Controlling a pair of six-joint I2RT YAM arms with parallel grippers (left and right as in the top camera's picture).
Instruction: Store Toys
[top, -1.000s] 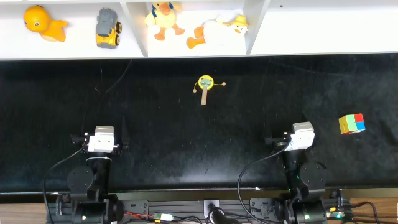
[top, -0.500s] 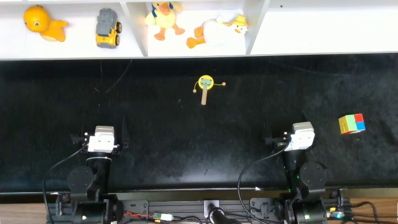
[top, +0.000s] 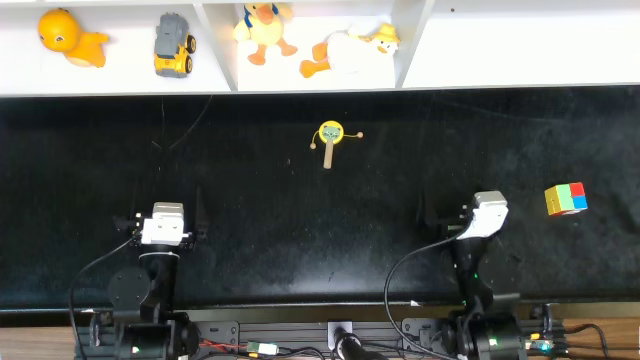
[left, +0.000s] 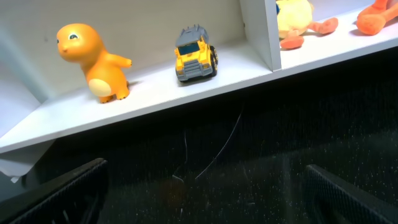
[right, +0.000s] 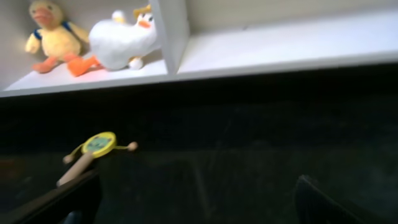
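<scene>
Both arms are low in the top view, the right one starting to move. The left gripper (left: 205, 202) and right gripper (right: 196, 202) have fingers spread wide, holding nothing. The rattle drum (top: 328, 135) lies upper centre, just below the shelf (top: 520, 50), and the colour cube (top: 565, 198) sits far right. I'd pinch the drum's wooden handle crosswise. Left bay has the orange dinosaur (top: 70, 38) and yellow truck (top: 174, 47); middle bay has the yellow plush duck (top: 264, 30) and white plush duck (top: 350, 50).
</scene>
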